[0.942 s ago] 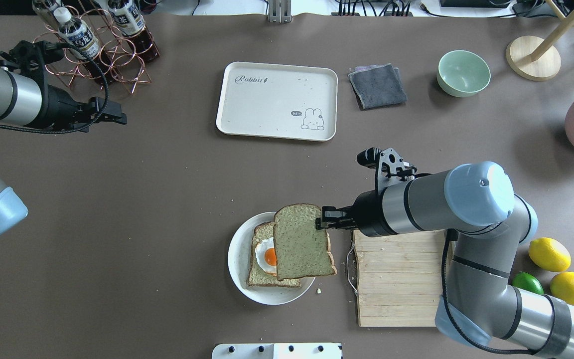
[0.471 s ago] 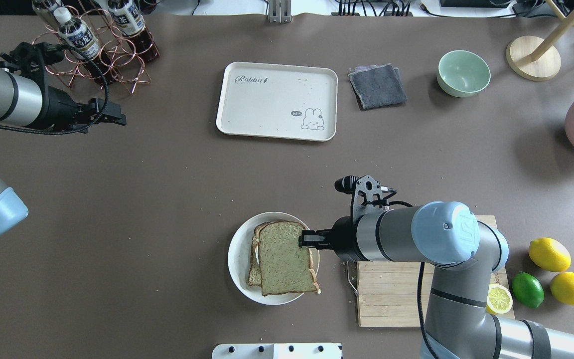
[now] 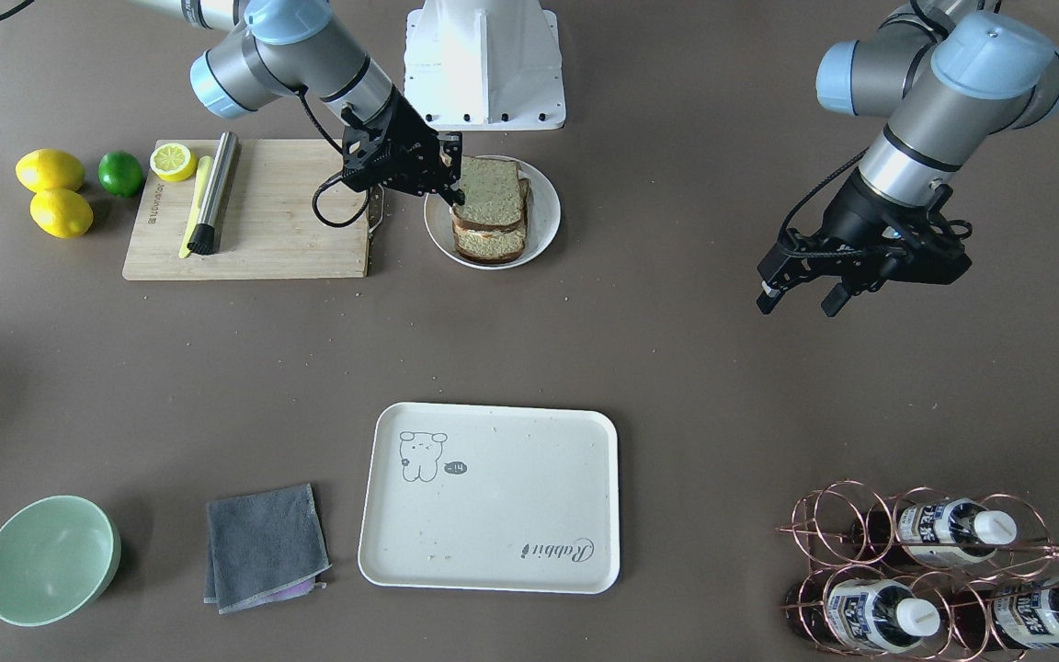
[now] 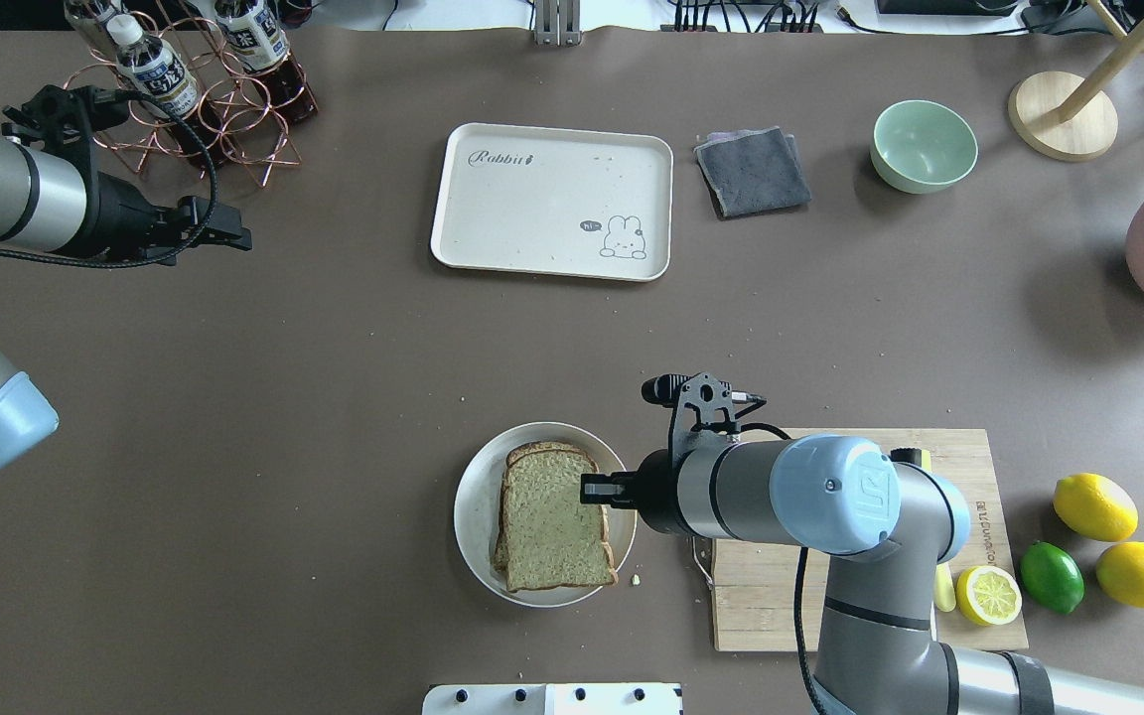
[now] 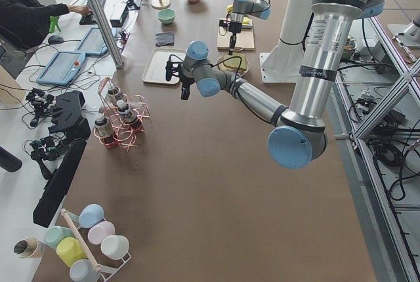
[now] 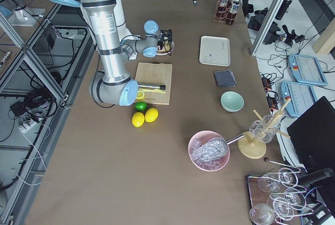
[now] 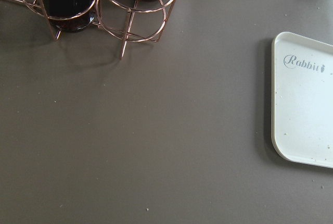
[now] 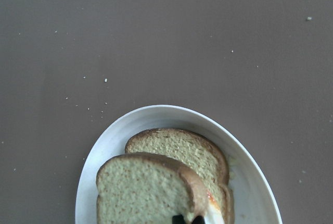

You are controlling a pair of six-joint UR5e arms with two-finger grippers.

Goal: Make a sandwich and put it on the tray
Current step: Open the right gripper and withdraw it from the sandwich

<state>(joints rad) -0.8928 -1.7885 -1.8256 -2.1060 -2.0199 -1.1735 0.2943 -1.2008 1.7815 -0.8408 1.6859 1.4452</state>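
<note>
The sandwich [image 4: 552,521] sits on a round white plate [image 4: 468,516] at the table's near middle. It is two speckled bread slices, with the egg almost hidden between them. My right gripper [image 4: 594,489] is shut on the right edge of the top slice, which lies on the stack. In the right wrist view the top slice [image 8: 145,193] overlaps the lower one, and my fingertips [image 8: 179,219] pinch it. The cream tray [image 4: 552,199] lies empty at the far middle. My left gripper [image 4: 234,234] hovers open and empty at the far left, above the table.
A wooden cutting board [image 4: 781,596] with a lemon half [image 4: 989,594] and a knife [image 3: 212,193] lies right of the plate. Lemons and a lime [image 4: 1051,576] lie beyond it. A grey cloth [image 4: 753,171], a green bowl [image 4: 924,146] and a copper bottle rack [image 4: 195,89] stand along the far side.
My right gripper has moved down and to the left with the top slice. The slice now lies over the egg and the lower slice. The left arm has not moved.
</note>
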